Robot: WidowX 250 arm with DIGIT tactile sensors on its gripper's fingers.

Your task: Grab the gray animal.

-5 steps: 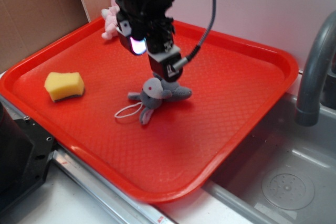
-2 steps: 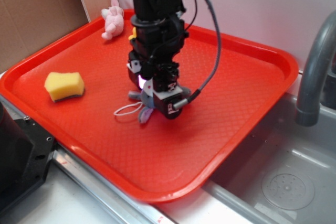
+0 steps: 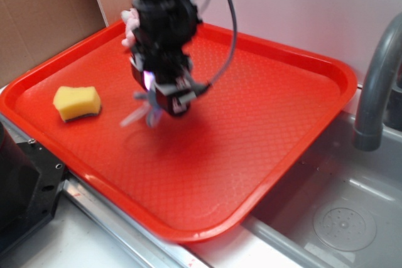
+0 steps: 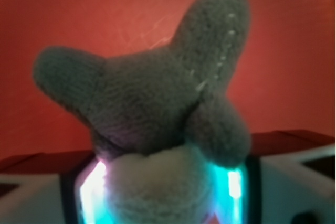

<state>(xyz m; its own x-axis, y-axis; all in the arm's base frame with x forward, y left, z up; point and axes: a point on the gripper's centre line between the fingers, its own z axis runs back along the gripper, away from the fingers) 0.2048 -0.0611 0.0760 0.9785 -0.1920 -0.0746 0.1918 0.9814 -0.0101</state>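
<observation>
The gray animal (image 4: 152, 103) fills the wrist view, its whitish face wedged between the glowing fingers and its gray limbs sticking up against the red tray. In the exterior view my gripper (image 3: 164, 100) hangs above the tray's left middle, shut on the gray animal (image 3: 149, 110), whose blurred limbs and white string dangle clear of the tray floor. The red tray (image 3: 264, 123) lies under it.
A yellow sponge (image 3: 76, 102) rests at the tray's left. A pink plush bunny (image 3: 130, 28) lies at the back edge, partly behind the arm. A gray faucet (image 3: 375, 86) and sink basin (image 3: 339, 218) are at right. Cardboard stands at back left.
The gripper came down onto the gray animal, shut on it, and has lifted it up and to the left off the tray floor; the toy is now motion-blurred.
</observation>
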